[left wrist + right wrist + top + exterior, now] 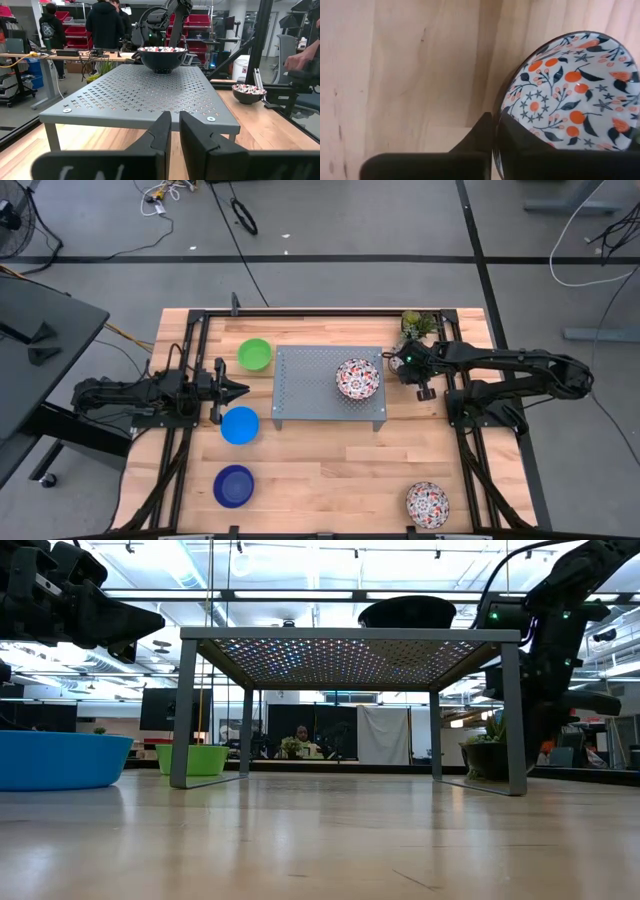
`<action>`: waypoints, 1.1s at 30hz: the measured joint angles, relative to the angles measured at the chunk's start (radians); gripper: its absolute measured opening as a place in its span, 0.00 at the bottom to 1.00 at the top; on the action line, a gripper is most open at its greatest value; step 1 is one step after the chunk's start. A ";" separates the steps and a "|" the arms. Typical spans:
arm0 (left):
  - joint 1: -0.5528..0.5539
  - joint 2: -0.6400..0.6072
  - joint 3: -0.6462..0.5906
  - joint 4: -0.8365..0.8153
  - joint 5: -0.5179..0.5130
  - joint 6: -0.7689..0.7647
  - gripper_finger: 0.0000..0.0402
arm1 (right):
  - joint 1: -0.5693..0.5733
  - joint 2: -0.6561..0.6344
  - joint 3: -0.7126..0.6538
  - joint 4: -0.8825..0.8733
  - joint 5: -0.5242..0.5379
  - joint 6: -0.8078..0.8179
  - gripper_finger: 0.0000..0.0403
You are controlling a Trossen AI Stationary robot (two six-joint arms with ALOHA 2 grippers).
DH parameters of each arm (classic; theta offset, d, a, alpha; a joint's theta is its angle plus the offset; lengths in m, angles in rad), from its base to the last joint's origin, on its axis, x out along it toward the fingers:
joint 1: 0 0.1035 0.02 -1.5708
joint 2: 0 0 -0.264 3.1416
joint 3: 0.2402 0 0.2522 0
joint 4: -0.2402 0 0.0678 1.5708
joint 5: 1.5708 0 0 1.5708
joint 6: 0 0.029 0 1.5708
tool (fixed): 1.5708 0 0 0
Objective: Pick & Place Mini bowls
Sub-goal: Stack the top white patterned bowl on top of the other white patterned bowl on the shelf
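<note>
One floral bowl (357,379) sits on top of the grey perforated stand (310,390). A second floral bowl (427,503) rests on the table near its right near corner. The green bowl (255,354), light blue bowl (240,425) and dark blue bowl (233,486) stand on the table left of the stand. My left gripper (243,388) is slightly open and points at the stand's left edge, between the green and light blue bowls. My right gripper (405,365) hangs beside the stand's right edge, shut on a third floral bowl (570,95) that the arm hides in the high view. My right gripper holds the third floral bowl by its rim (496,117), pinched with one finger (520,145) on the patterned inside and the other (482,132) outside. The fingers come from above, pointing down at the wood. Whether the bowl rests on the table I cannot tell.
A small potted plant (417,324) stands just beyond my right gripper, at the table's far right. The stand fills the table's middle. Bare wood lies along the near edge between the dark blue bowl and the near-right floral bowl. People stand in the room beyond.
</note>
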 joint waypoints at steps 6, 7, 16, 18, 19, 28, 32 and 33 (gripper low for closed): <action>0.000 0.000 0.000 0.000 0.000 0.000 0.11 | 0.000 0.001 0.000 -0.001 0.000 0.005 0.03; 0.000 0.000 0.000 0.000 0.000 0.000 0.11 | 0.000 0.001 0.000 -0.002 -0.001 0.006 0.03; 0.000 0.000 0.000 0.000 0.000 0.000 0.11 | 0.000 0.000 0.000 -0.006 0.002 0.016 0.01; 0.000 0.000 0.000 0.000 0.000 0.000 0.11 | 0.000 0.000 0.000 -0.006 0.002 0.016 0.01; 0.000 0.000 0.000 0.000 0.000 0.000 0.11 | 0.000 0.000 0.000 -0.007 0.003 0.016 0.01; 0.000 0.000 0.000 0.000 0.000 0.000 0.11 | 0.000 -0.018 0.030 -0.027 0.006 0.077 0.00; 0.000 0.000 0.000 0.000 0.000 0.000 0.11 | 0.000 -0.033 0.052 -0.044 0.010 0.098 0.00; 0.000 0.000 0.000 0.000 0.000 0.000 0.11 | 0.000 -0.036 0.054 -0.051 0.010 0.099 0.00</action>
